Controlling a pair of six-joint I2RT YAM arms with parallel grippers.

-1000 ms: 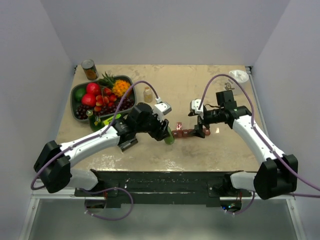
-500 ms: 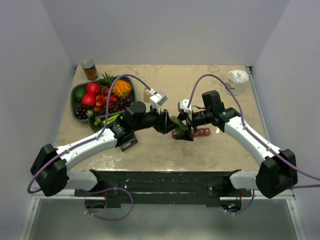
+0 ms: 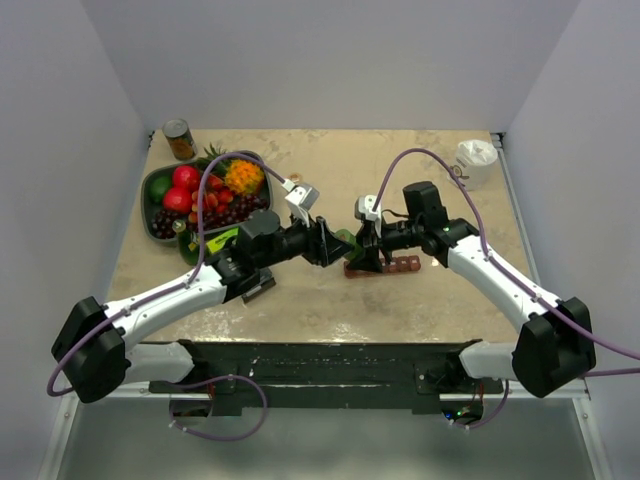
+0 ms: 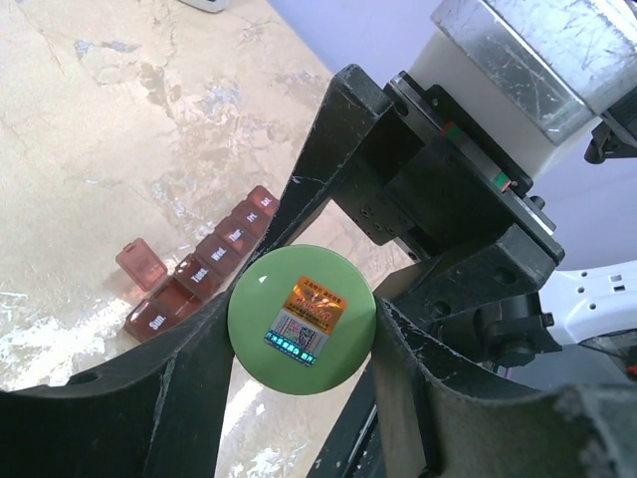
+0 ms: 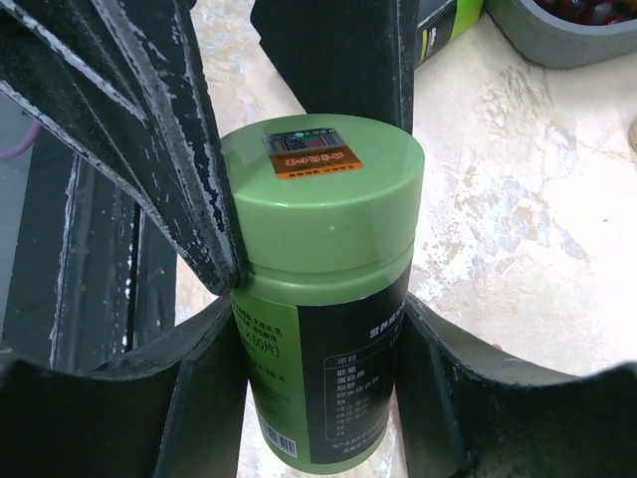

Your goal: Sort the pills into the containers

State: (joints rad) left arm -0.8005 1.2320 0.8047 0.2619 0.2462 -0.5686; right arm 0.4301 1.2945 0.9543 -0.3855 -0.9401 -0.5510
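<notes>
A green pill bottle (image 3: 346, 238) hangs tilted above the table between both arms. My left gripper (image 3: 336, 243) is shut on its green cap (image 4: 302, 319), whose stickered top faces the left wrist camera. My right gripper (image 3: 363, 248) is shut on the bottle's labelled body (image 5: 328, 378), one finger pressed to each side. The containers (image 3: 396, 265), a red-brown strip of day-marked compartments (image 4: 204, 269), lie on the table just under and right of the bottle, with the second lid from one end flipped open. No pills show.
A dark fruit tray (image 3: 158, 182) sits at the back left with a tin can (image 3: 179, 139) behind it. A green box (image 3: 218, 240) lies by the left arm. A white cup (image 3: 478, 153) stands at the back right corner.
The left arm lifted the bottle off the table and tipped its base toward the right arm. The right gripper moved left from the containers and closed on the bottle's body.
</notes>
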